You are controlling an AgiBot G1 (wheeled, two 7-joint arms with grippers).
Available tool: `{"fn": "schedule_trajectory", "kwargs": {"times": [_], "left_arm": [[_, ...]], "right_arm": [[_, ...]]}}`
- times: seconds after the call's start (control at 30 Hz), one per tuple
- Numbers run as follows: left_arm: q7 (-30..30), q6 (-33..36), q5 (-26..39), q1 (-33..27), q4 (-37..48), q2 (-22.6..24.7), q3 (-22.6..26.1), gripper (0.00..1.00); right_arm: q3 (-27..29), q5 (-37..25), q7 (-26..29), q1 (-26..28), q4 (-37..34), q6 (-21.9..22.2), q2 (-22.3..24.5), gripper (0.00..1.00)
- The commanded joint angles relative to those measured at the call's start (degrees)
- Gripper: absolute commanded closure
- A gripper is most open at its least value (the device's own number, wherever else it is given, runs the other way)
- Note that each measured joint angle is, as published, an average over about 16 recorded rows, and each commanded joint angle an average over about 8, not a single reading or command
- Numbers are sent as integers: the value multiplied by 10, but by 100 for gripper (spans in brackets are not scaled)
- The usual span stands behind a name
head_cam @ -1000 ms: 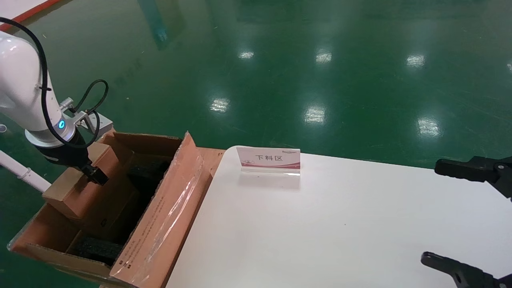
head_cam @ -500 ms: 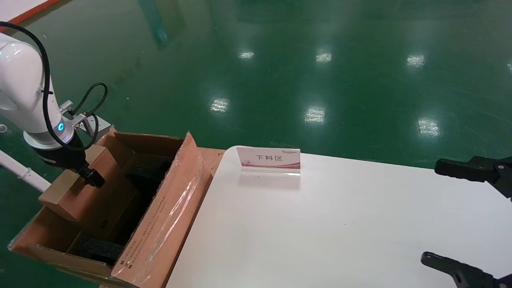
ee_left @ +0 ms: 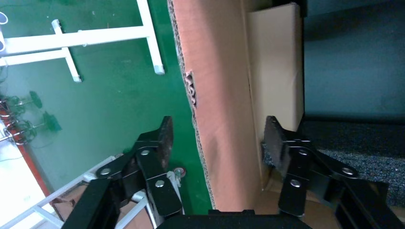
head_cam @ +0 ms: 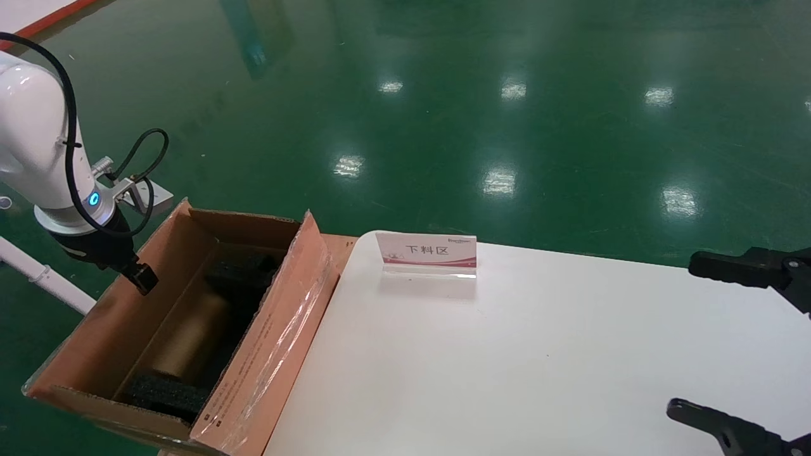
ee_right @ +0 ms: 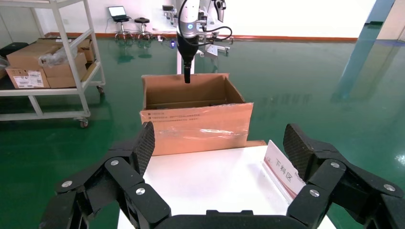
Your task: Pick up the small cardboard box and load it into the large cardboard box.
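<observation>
Opening left end effector [ee_left: 217,138], fingers spread, should lift clear of large box [head_cam: 266,354] flap; small box [head_cam: 184,345] inside; right end effector [ee_right: 219,148] open, idle.

A small standing sign [head_cam: 426,253] on the white tabletop [head_cam: 538,354] carries the characters 下料区 above a red band, while the small print on the taped flap of the large cardboard box [head_cam: 266,354] and the labels on the cartons [ee_right: 28,71] on a shelf are too small to read.
</observation>
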Motion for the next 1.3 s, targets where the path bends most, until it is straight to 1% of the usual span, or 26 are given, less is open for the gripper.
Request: {"fn": "schedule_trajectory", "kwargs": {"times": [0.03,0.2,0.33,0.6,0.8,0.93,1.13,1.2,1.3], "left_arm": [[-2,1,0,1,1,0,1,0],[16,-12,-4,-18,-18,-5,-9,0],[40,-34,-11,-58,-64,-22,-26,0],[68,-88,-28,-150,-205,-87,-65,0],[89,-117,-52,-193,-303,-141,-92,0],[99,-129,-55,-206,-341,-160,-100,0],[105,-135,-44,-208,-370,-170,-111,0],[112,-131,-47,-197,-375,-171,-128,0],[132,-118,-58,-167,-377,-171,-170,0]], "right_arm": [[0,0,0,0,0,0,0,0],[0,0,0,0,0,0,0,0],[0,0,0,0,0,0,0,0],[0,0,0,0,0,0,0,0],[-1,0,0,0,0,0,0,0],[-1,0,0,0,0,0,0,0],[-1,0,-1,0,-1,0,0,0],[-1,0,-1,0,-1,0,0,0],[-1,0,-1,0,-1,0,0,0]]}}
